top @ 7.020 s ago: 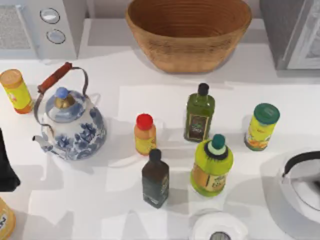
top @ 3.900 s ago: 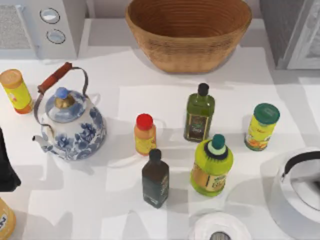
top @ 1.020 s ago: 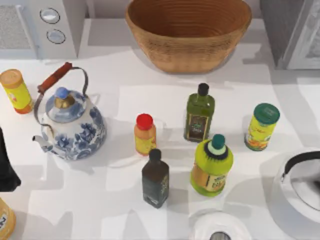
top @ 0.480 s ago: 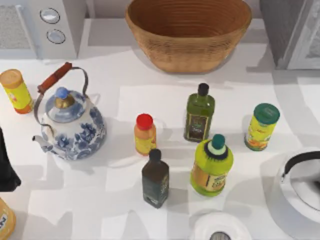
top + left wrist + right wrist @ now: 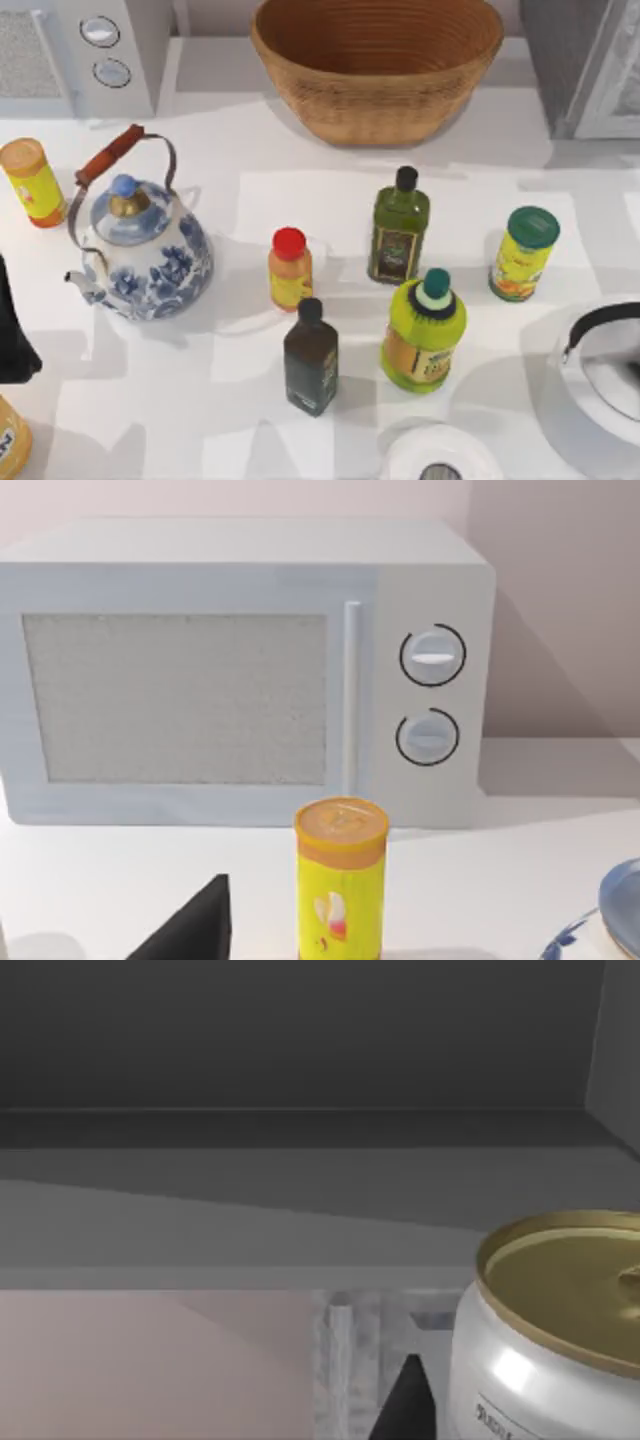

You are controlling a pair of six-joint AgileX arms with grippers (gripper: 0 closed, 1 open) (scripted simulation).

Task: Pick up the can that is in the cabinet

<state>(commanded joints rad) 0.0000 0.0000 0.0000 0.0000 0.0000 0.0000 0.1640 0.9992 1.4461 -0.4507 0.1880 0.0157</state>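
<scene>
One silver can with a gold lid (image 5: 555, 1330) is seen upright in the right wrist view, close up under the dark grey interior of the grey speckled cabinet (image 5: 580, 60). A dark fingertip (image 5: 408, 1400) of the right gripper is seen just beside the can, apart from it; the jaw opening cannot be told. On the white table (image 5: 250, 150), four bottles, two kettles, one woven basket (image 5: 377, 62) and one white microwave (image 5: 250, 670) are counted. The left arm is parked at the table's left edge.

My top camera looks down on the table (image 5: 250, 150) at a slant, my left wrist camera faces the microwave (image 5: 250, 670) low and level, sharing it and the yellow canister (image 5: 340, 880) with the top view, while my right wrist camera sits close inside the cabinet (image 5: 300, 1080).
</scene>
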